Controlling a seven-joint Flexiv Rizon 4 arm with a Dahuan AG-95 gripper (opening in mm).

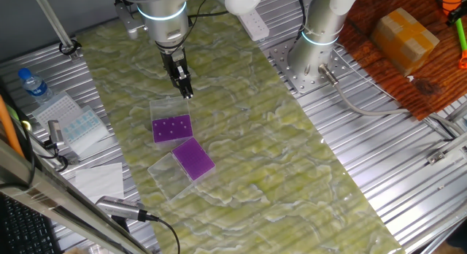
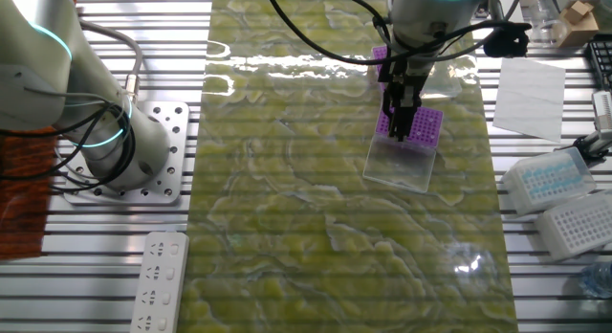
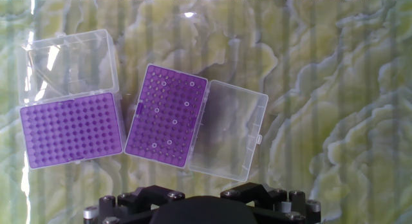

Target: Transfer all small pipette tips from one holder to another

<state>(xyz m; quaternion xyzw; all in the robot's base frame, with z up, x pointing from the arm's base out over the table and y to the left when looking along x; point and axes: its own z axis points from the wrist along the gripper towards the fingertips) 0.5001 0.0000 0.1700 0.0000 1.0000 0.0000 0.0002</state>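
Bright, even light is cast from above. Glare is seen on the glossy green mat, strongest as white streaks near its far edge in the other fixed view. Reflections are carried by the clear lid in the hand view. Shadows are soft and short. Focus is kept sharp throughout.

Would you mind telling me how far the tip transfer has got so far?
Nothing looks moved yet. The small pipette tips, about seven pale specks, all sit in the right purple rack; the left purple rack looks empty. Both clear lids are open. The gripper hangs above the racks, apparently holding nothing. Every tip remains to be transferred.
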